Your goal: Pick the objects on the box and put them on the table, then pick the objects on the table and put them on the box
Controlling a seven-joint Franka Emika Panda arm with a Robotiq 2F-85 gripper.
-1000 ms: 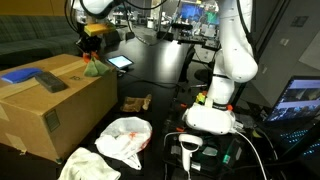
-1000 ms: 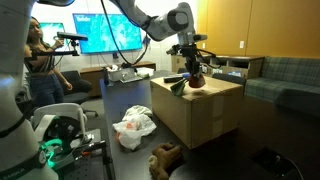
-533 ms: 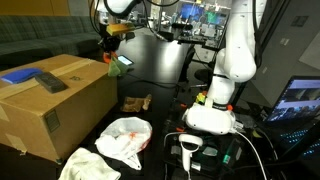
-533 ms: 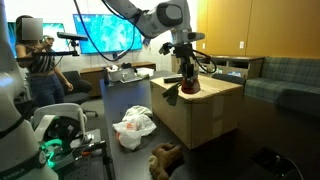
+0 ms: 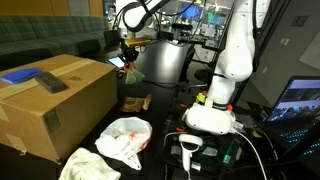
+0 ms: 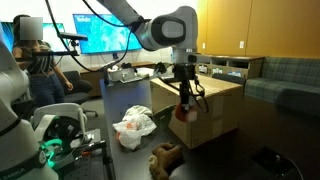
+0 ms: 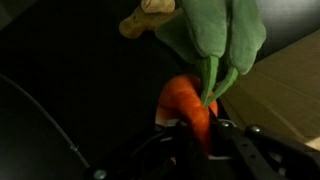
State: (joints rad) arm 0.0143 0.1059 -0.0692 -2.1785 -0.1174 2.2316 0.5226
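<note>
Gripper (image 5: 127, 57) is pressed in on the red-green toy (image 7: 190, 102), pinching its orange body. The green leaf end hangs free past the fingertips in the wrist view. Toy is in the air, clear of the box (image 5: 62, 98), w/ bare black counter (image 5: 165, 68) below the gripper. Blue pad (image 5: 20, 75) and grey slab (image 5: 50, 82) lie on the box top, off to the gripper's side. Brown lump (image 5: 135, 102) and bag (image 5: 126, 136) lie on the counter, below the gripper and nearer the robot base. Step in hand, by my reading: set toy down on counter. Recommend: lower straight, keep the pinch firm till the toy touches, and pick a bare patch apart from lump and bag so later picks aren't crowded. Spread the gripper only once the toy rests. Vs. earlier frames: gripper was over the box top w/ toy, then at the box edge; now it is past the edge and lower, beside the box wall. Grip unchanged; no other item moved.
</note>
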